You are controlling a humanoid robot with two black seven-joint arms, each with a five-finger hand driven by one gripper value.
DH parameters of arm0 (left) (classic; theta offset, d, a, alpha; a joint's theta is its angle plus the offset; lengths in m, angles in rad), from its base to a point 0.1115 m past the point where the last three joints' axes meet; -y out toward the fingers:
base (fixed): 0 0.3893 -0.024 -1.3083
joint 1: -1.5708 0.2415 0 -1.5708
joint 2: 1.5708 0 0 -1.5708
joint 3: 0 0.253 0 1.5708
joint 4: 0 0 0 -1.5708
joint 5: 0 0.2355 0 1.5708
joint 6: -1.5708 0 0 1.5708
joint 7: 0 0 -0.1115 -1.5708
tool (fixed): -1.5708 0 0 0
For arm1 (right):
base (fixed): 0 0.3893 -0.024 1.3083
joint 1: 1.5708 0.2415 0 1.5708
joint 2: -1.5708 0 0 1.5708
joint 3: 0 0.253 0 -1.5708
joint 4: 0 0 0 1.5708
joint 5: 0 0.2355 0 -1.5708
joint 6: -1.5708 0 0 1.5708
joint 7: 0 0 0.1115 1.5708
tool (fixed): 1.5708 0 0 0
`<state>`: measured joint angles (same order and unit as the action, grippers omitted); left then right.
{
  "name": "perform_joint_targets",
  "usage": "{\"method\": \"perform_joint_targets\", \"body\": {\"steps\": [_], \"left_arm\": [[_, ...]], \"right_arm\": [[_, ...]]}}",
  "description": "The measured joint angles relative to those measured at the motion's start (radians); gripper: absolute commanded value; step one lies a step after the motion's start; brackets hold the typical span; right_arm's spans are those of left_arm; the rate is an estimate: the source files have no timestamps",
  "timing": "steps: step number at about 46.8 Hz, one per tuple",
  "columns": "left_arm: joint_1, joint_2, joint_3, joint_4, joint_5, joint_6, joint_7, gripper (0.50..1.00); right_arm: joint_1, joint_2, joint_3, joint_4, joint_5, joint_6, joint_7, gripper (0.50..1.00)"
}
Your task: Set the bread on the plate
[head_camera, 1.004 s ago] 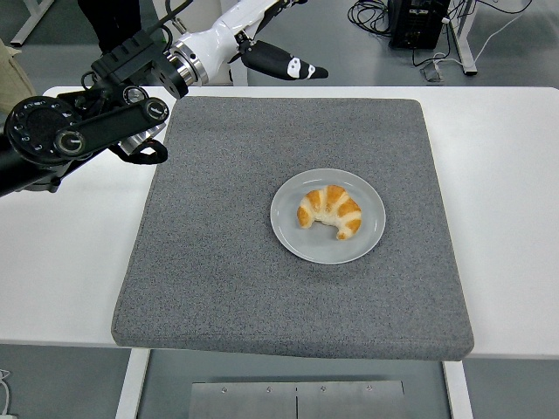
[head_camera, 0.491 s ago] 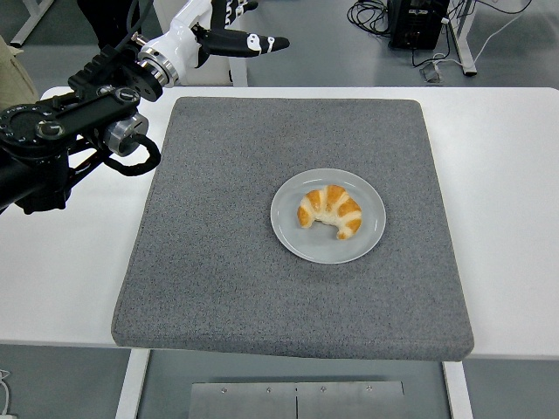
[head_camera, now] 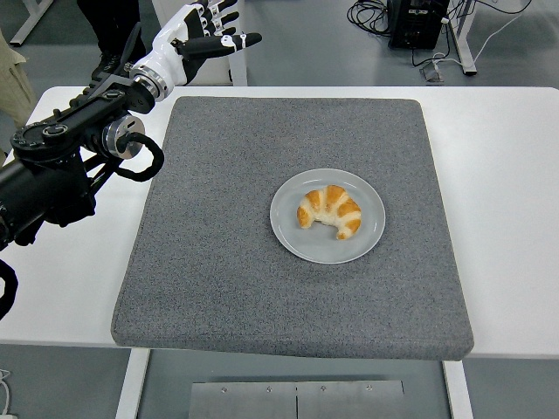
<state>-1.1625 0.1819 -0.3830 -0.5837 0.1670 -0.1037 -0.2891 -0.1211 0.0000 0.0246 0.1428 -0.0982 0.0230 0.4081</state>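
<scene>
A golden croissant [head_camera: 329,210] lies on a round grey plate [head_camera: 289,230] near the middle of the grey mat [head_camera: 227,227]. My left hand [head_camera: 203,37] is raised beyond the table's far left corner, well away from the plate. Its fingers are spread and hold nothing. The black left arm [head_camera: 61,166] stretches along the mat's left side. My right arm is out of view.
The mat covers most of the white table [head_camera: 498,175]. A person's dark legs [head_camera: 112,26] stand behind the far left corner. Cables and a black box [head_camera: 417,22] lie on the floor at the back.
My left hand has pulled back to the left and away from the mat, and the arm has swung leftward. The croissant and plate have not moved.
</scene>
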Motion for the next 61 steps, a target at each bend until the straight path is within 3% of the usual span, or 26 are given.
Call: {"method": "perform_joint_targets", "body": {"steps": [7,17,23,30,39,61], "left_arm": [[0.027,-0.008,-0.051,0.007,-0.007,-0.019,0.013,0.974],[0.061,-0.014,-0.131,0.011,-0.071,-0.037,0.083,0.975],[0.074,-0.021,-0.143,0.035,-0.074,-0.047,0.085,0.975],[0.092,-0.049,-0.182,0.119,-0.103,-0.126,0.086,0.975],[0.099,-0.069,-0.215,0.185,-0.107,-0.181,0.085,0.975],[0.123,-0.111,-0.237,0.239,-0.107,-0.202,0.086,0.975]], "right_arm": [[0.000,0.000,0.000,0.000,0.000,0.000,0.000,1.000],[0.000,0.000,0.000,0.000,0.000,0.000,0.000,1.000],[0.000,0.000,0.000,0.000,0.000,0.000,0.000,1.000],[0.000,0.000,0.000,0.000,0.000,0.000,0.000,1.000],[0.000,0.000,0.000,0.000,0.000,0.000,0.000,1.000],[0.000,0.000,0.000,0.001,0.000,0.000,0.000,1.000]]}}
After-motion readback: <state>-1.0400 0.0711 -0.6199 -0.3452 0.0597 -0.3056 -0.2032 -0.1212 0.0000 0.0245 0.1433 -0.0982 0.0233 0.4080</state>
